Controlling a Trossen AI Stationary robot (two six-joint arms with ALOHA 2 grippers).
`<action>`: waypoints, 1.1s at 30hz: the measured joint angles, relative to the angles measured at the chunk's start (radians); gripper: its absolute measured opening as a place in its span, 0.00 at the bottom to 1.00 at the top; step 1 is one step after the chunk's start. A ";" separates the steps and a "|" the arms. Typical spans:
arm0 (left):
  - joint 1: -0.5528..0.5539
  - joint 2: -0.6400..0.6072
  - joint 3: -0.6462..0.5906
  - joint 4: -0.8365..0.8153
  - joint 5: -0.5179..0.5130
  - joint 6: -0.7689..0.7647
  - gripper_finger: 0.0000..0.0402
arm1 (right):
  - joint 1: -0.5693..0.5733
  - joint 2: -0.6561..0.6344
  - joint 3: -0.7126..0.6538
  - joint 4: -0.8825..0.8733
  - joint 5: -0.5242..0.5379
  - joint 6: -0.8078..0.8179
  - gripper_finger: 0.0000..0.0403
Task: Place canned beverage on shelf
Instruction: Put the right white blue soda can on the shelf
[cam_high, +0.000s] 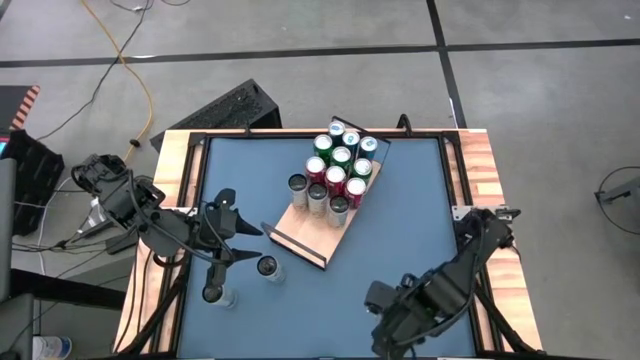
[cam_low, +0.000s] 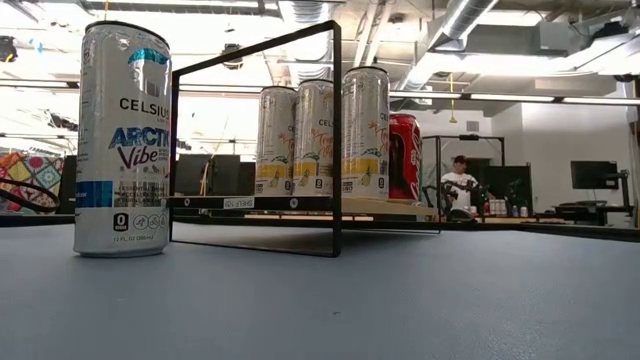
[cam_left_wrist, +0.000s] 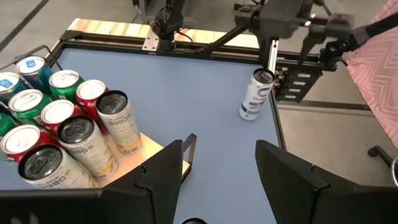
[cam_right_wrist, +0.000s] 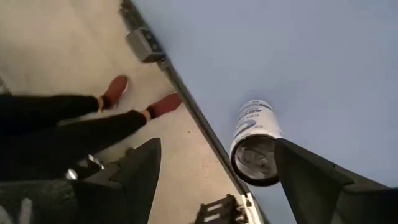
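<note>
step in hand, by judgement: pick up a loose can (cam_high: 268, 267) & seat it upright on the shelf (cam_high: 300, 235). best to straddle the can mid-body, close square, lift clear of the wire rail, set down on the bare board end w/o bumping the packed cans (cam_high: 338, 165).
left fingers (cam_left_wrist: 168, 165) spread part-way, holding nothing, touching nothing; can just below them, shelf just ahead. second can (cam_high: 226, 296) beside the arm.
right fingers (cam_right_wrist: 311, 174) spread wide, empty; a can (cam_right_wrist: 254, 149) showing between them, apart.
</note>
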 joint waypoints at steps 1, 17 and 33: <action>0.000 0.000 0.000 0.000 0.000 0.000 0.47 | 0.000 0.010 0.000 -0.001 0.000 0.034 0.74; 0.000 0.000 0.000 -0.041 0.000 0.001 0.47 | -0.013 0.030 -0.058 0.001 -0.089 0.154 0.74; 0.000 0.000 0.000 -0.085 -0.001 0.001 0.47 | 0.024 -0.441 -0.637 0.036 -0.082 0.263 0.74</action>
